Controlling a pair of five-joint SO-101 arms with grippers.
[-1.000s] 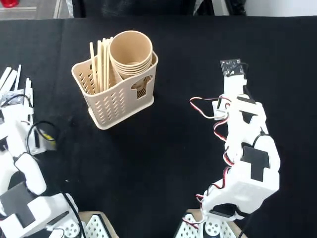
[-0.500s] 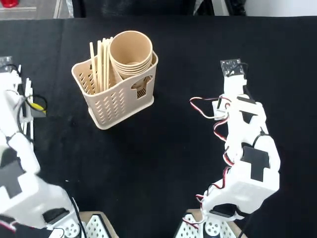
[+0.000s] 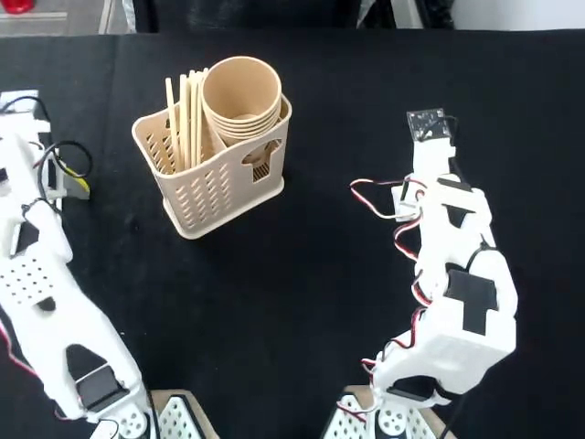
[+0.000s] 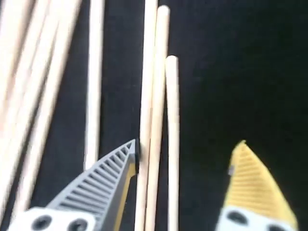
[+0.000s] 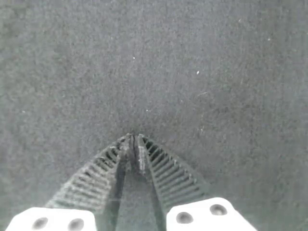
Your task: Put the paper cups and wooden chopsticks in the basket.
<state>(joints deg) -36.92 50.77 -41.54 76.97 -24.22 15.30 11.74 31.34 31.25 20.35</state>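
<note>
The left end effector [image 4: 186, 144] gapes apart over loose chopsticks [image 4: 157, 96] on the surface [image 4: 240, 72]; the right end effector [image 5: 134, 138] is pressed together.

A robotics lab or test bench is suggested rather than a home. A table [image 3: 302, 274] is draped in black cloth. A white left arm [image 3: 41, 302] and right arm [image 3: 452, 274], with exposed servo wires [image 3: 373, 199], are mounted on perforated base plates [image 3: 356, 422] at its near edge.

Black-covered table [image 3: 311, 283]. Past its far edge: grey surface [image 3: 69, 18], red object [image 3: 18, 5] at one corner, pale surface [image 3: 521, 13] at the other.
</note>
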